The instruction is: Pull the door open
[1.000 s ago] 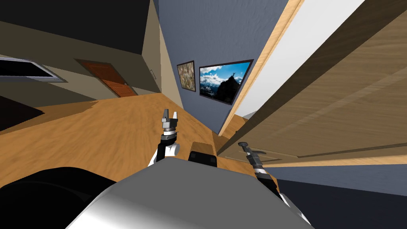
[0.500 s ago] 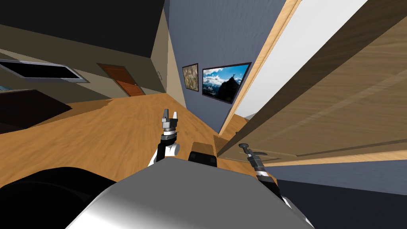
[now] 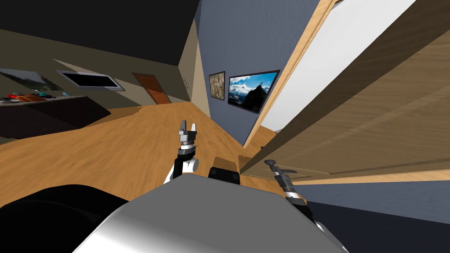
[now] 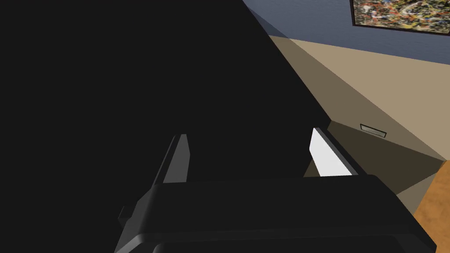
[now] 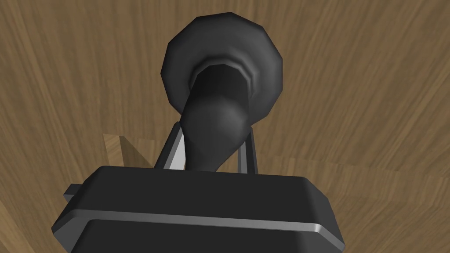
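A brown wooden door (image 3: 373, 127) stands ajar on my right, swung out from its light wood frame (image 3: 288, 72). Its dark lever handle (image 5: 211, 127) juts from a round dark plate (image 5: 263, 57) on the door face (image 5: 360, 88). My right gripper (image 5: 211, 151) is shut on the handle, its fingers pressing both sides. In the head view that gripper (image 3: 271, 164) sits at the door's lower edge. My left gripper (image 3: 187, 128) is raised in front of me, apart from the door, and stands open (image 4: 250, 145) with nothing between its fingers.
A blue-grey wall with two framed pictures (image 3: 252, 90) runs ahead beside the door frame. Wooden floor (image 3: 110, 145) stretches to my left. A dark counter (image 3: 48, 114) with small items stands far left, and a reddish door (image 3: 151, 88) is at the far end.
The whole head view has swung: the far wall, pictures and reddish door slid right and a dark counter came into view at left. My right gripper stays shut on the handle.
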Controlling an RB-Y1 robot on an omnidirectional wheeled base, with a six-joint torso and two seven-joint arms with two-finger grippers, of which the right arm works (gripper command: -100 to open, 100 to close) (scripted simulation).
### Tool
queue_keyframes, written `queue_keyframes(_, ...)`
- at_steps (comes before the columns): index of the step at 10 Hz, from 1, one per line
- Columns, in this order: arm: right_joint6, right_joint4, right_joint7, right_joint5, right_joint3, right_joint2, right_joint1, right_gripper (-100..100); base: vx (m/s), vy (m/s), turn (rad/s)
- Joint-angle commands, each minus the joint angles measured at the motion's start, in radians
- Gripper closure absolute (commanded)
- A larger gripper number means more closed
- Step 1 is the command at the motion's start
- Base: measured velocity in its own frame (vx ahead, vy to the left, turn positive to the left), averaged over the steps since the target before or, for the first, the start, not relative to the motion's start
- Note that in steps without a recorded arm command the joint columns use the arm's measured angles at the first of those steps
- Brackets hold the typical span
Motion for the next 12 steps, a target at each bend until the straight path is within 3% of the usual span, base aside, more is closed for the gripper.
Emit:
queue_keyframes(1,-0.019,0.017,-0.003,-0.003,-0.001,-0.009,0.0,100,-0.209,-0.067,0.123)
queue_keyframes(4,-0.048,0.036,-0.009,-0.004,0.004,-0.017,0.004,100,-0.208,-0.054,0.144)
queue_keyframes(5,-0.041,0.028,-0.009,-0.001,0.008,-0.012,0.004,100,-0.08,-0.006,0.018)
queue_keyframes(12,-0.087,0.076,-0.02,-0.003,0.023,-0.024,-0.006,100,-0.172,-0.07,0.149)
